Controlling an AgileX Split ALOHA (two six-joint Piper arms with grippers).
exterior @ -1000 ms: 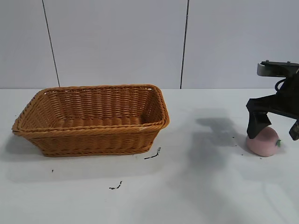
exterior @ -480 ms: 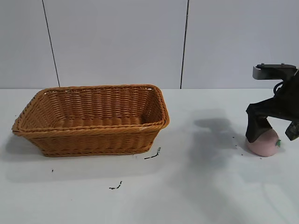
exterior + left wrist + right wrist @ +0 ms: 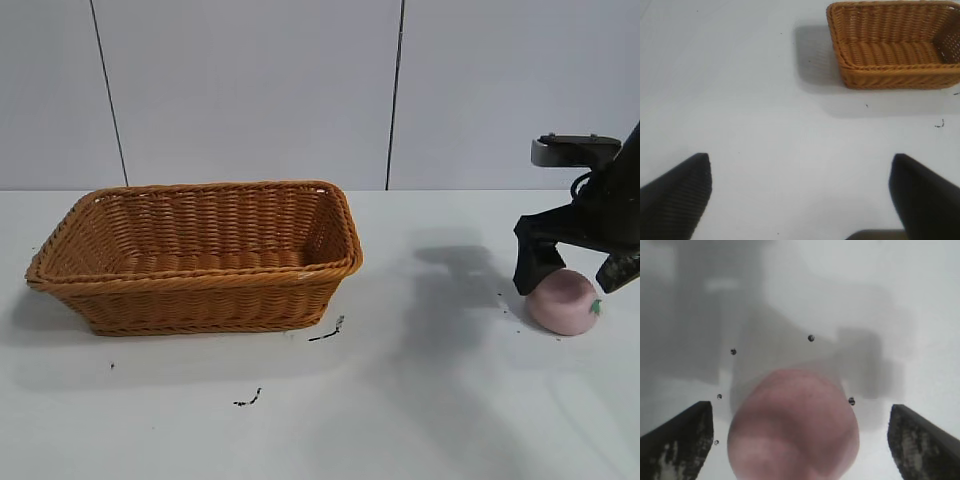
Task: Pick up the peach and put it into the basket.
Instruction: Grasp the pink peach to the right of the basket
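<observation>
The pale-pink peach (image 3: 562,302) lies on the white table at the far right, its green leaf on the right side. My right gripper (image 3: 577,272) hangs just above it, open, one finger down on each side and neither touching it. In the right wrist view the peach (image 3: 795,425) sits between the two spread fingers of the right gripper (image 3: 800,442). The orange-brown wicker basket (image 3: 200,282) stands at the left, nothing visible inside; it also shows in the left wrist view (image 3: 890,67). My left gripper (image 3: 800,200) is open over bare table, far from the basket.
Small black marks (image 3: 326,332) lie on the table in front of the basket, and small dark specks (image 3: 811,338) around the peach. A pale panelled wall stands behind the table.
My right gripper has shifted a little to the left over the peach, still open. The peach and the basket have not moved.
</observation>
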